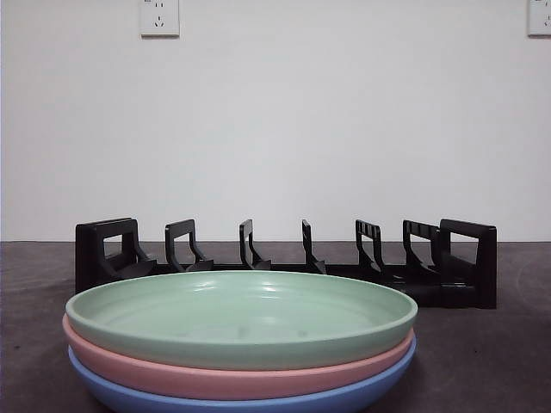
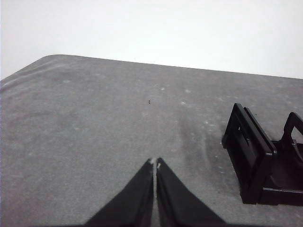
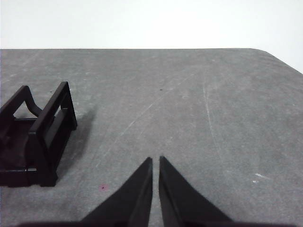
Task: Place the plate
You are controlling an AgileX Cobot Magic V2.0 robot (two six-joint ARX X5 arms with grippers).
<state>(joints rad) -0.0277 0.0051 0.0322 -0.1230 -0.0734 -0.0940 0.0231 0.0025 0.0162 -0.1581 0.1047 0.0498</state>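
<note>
Resting on grey table (image 1: 516,361): plates (image 1: 241,318), rack (image 1: 465,258); both hands closed, empty.

Background items

Grey table (image 1: 508,361), matte, faintly scuffed, one small dark speck mid-surface in the left wrist view. Plain white wall (image 1: 275,120) behind. White socket (image 1: 159,17) high on the wall at left; a second socket (image 1: 540,17) cut by the right edge

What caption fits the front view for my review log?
Green plate stacked on a pink plate and a blue plate, in front of an empty black plate rack on the grey table.
</note>
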